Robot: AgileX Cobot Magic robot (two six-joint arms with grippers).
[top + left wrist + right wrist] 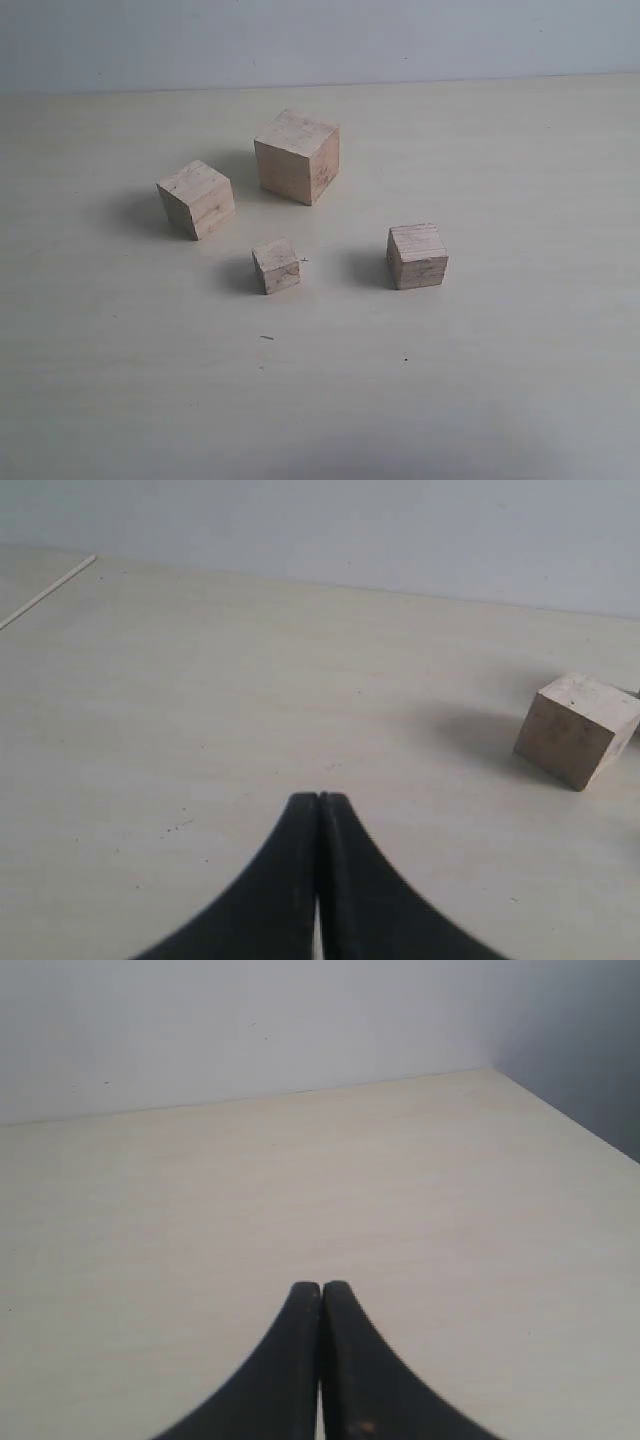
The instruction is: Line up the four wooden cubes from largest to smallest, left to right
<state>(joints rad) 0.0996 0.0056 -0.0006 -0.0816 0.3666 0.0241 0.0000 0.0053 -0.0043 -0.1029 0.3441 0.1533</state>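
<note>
In the exterior view, the smallest cube (276,265) is sitting on the pale table (520,400). From it, the largest cube (297,155) is lying at about 12 o'clock, the second-largest cube (196,198) at 10 o'clock and the third cube (417,256) at 3 o'clock, all apart. The left gripper (318,798) is pressing its fingers together on nothing, with one wooden cube (577,728) resting well away from it. The right gripper (321,1286) is likewise pressed closed above the table.

Four cubes on the table (520,400), mid-surface, none touching. Largest cube (297,156) is nearest the far edge. Second-largest cube (196,199) is left of it, slightly nearer; it is probably the one in the left wrist view. Smallest cube (276,266) sits in front, between those two. Third cube (417,256) lies toward the right edge.
</note>
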